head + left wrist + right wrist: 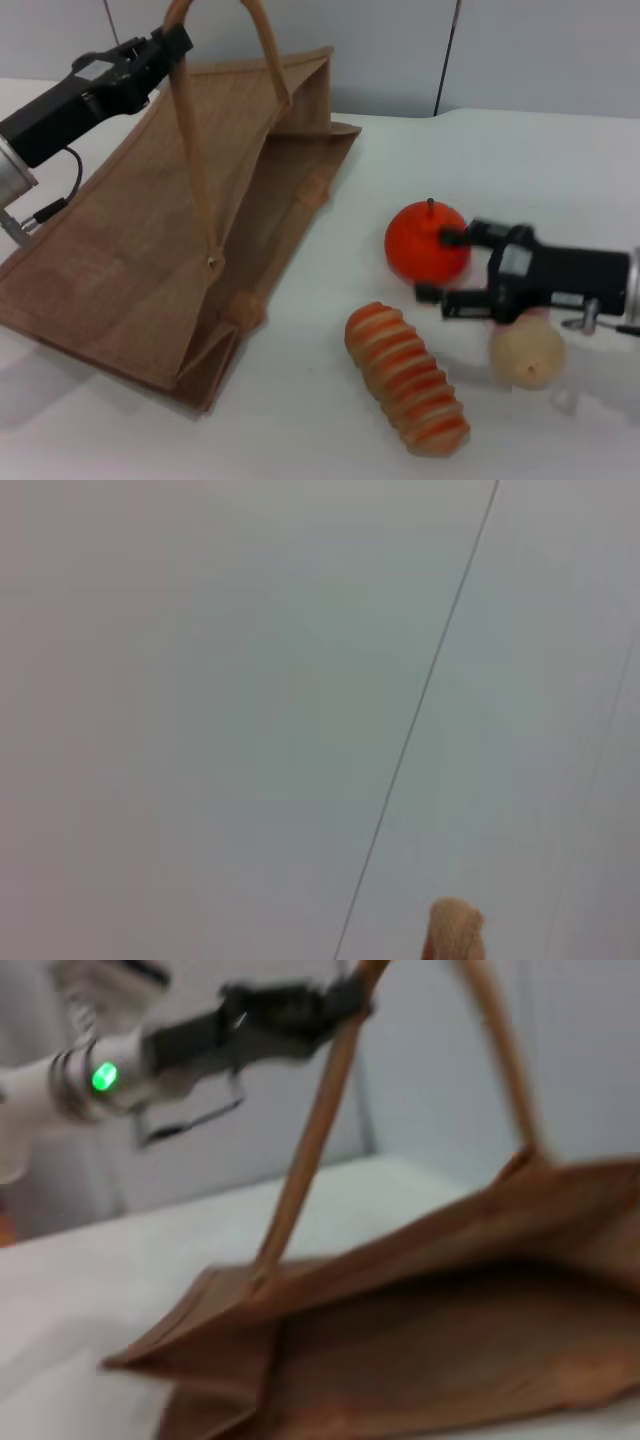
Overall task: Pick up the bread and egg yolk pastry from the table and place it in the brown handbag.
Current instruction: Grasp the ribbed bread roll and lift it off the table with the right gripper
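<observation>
The brown handbag [150,250] lies on the table at the left, its mouth open toward the right. My left gripper [176,42] is shut on one loop handle [190,140] and holds it up; it shows in the right wrist view [345,1000] with the bag [430,1340]. A handle tip [455,932] shows in the left wrist view. The striped bread [405,378] lies near the front. The pale egg yolk pastry [526,353] lies right of it. My right gripper [440,265] is open and empty, well above the table between the pastry and the orange fruit.
A round orange fruit with a stem [427,240] sits just behind my right gripper. A pink thing [540,313] peeks out under the right arm. The white table [300,420] runs to a grey wall behind.
</observation>
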